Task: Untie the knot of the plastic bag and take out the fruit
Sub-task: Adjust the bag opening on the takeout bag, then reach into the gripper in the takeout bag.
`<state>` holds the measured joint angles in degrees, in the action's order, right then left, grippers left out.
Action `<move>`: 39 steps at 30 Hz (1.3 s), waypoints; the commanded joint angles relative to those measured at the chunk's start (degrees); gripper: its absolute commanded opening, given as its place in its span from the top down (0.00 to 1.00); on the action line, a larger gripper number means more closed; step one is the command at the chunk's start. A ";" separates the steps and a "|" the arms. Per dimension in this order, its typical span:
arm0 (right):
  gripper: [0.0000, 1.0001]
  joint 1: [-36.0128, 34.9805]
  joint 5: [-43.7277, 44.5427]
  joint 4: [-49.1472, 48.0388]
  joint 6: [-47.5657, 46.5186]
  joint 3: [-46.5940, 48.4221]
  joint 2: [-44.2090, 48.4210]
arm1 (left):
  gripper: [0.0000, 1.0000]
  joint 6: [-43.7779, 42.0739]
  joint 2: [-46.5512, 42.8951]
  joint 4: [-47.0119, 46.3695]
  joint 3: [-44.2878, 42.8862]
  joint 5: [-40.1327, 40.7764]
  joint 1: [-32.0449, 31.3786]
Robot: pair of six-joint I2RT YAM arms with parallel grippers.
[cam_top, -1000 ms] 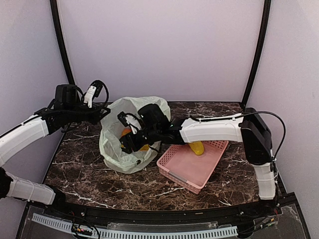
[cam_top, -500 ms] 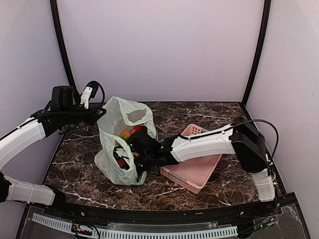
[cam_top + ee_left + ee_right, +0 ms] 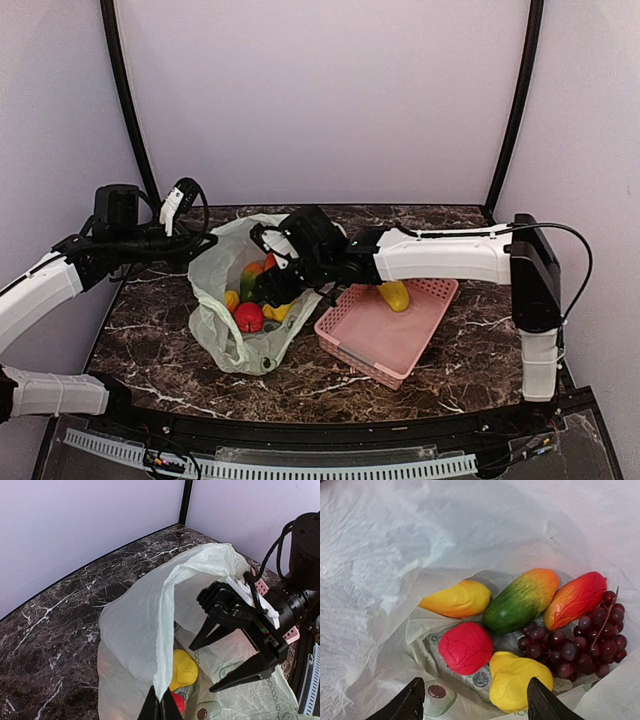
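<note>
The plastic bag (image 3: 215, 275) lies at the table's left middle with its mouth gaping wide; the knot is out of view. My left gripper (image 3: 203, 241) is shut on the bag's rim (image 3: 167, 645) and holds it up. My right gripper (image 3: 270, 288) hangs open over the bag's mouth, nothing between its fingers (image 3: 410, 702). Below it lies the fruit: a red one (image 3: 465, 647), a yellow one (image 3: 520, 680), a green-orange mango (image 3: 520, 600), a red-orange one (image 3: 575, 600), a yellow-orange one (image 3: 456, 599) and purple grapes (image 3: 580, 642).
A pink slotted basket (image 3: 395, 340) stands right of the bag, tilted toward the front, with one yellow fruit (image 3: 395, 295) in it. The right arm (image 3: 440, 255) stretches over the basket's back edge. Walls close in the back and both sides.
My right gripper has shifted slightly right over the bag's mouth. The bag has slumped and spread wider. My left gripper has shifted slightly toward the front with the rim.
</note>
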<state>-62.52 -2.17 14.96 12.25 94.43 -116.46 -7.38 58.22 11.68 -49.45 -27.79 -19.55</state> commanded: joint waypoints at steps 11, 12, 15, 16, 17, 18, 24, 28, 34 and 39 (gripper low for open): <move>0.37 2.20 9.69 11.59 3.54 14.31 -12.07 | 0.99 -1.01 1.37 0.62 0.85 -3.46 0.04; 0.36 2.32 9.73 12.25 4.57 14.25 -12.42 | 0.99 -0.98 1.53 0.62 0.85 -3.36 0.04; 0.34 2.40 9.51 12.86 7.71 13.44 -12.65 | 0.99 -0.97 1.83 0.66 0.77 -3.16 0.04; 0.32 2.44 9.48 13.00 8.58 13.27 -12.71 | 0.99 -1.02 1.91 0.68 0.76 -2.97 0.04; 0.31 2.41 9.47 13.18 9.43 13.05 -12.84 | 0.99 -1.08 1.95 0.70 0.76 -2.93 0.04; 0.30 2.43 9.43 13.46 10.22 12.98 -13.01 | 0.99 -1.07 2.04 0.66 0.76 -2.87 0.04; 0.28 2.42 9.98 15.64 12.87 12.91 -14.51 | 0.99 -1.11 2.40 0.71 0.72 -2.97 0.04; 0.28 2.45 10.44 16.29 13.15 13.20 -15.34 | 0.99 -1.02 2.45 0.71 0.69 -3.00 0.04; 0.26 2.43 11.73 16.76 13.20 14.04 -16.47 | 0.99 -0.97 2.54 0.64 0.67 -3.15 0.04; 0.26 2.40 11.80 16.94 13.24 15.53 -18.21 | 0.99 -0.97 2.60 0.68 0.68 -3.23 0.04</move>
<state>-60.49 8.08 30.33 24.69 108.16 -131.81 -7.77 60.84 11.66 -49.43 -30.24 -19.55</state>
